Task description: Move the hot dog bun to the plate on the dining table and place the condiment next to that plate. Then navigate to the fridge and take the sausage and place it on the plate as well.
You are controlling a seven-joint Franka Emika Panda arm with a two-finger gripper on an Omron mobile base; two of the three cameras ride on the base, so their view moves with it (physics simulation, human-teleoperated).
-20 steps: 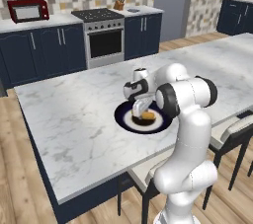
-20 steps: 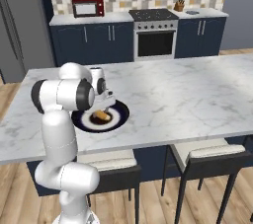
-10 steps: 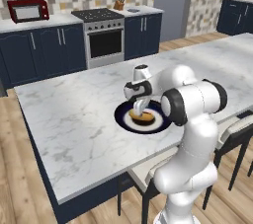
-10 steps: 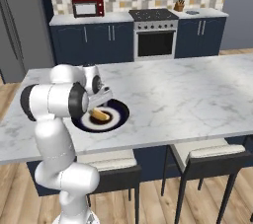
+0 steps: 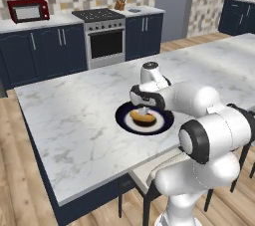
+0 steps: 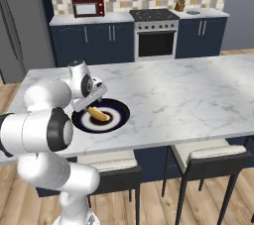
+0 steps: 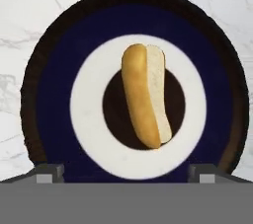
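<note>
The plate (image 7: 49, 119), dark-rimmed with a blue band, a white ring and a dark centre, lies straight below the gripper (image 7: 126, 171) and holds one thing: the bun (image 7: 144, 94), a split hot dog bun on its side across the dark centre, golden crust to one side and pale cut face to the other. In the hand view the two fingertips (image 7: 49, 172) stand far apart at the plate's near rim, wide open and clear of the bun, with nothing between them. The bun runs away from the gripper, roughly midway between the tips. Around the plate that view gives marbled white counter (image 7: 232, 16) on every side but the near one. The left base view shows what the close view cannot: the plate (image 5: 124, 118) near the counter's front edge, the bun (image 5: 142, 117) a small tan shape on it, and the white arm bent over it so that the hand hides the plate's far side; the gripper's jaws are too small there to read. Beyond the gripper a stove (image 5: 103, 38) and a red microwave (image 5: 27, 10) stand against the back wall. The right base view shows the plate (image 6: 116, 115) and bun (image 6: 99, 115) just right of the hand, two stools (image 6: 211, 157) tucked under the counter's near edge, and a grey fridge (image 6: 15, 26) far to the left of the gripper.
</note>
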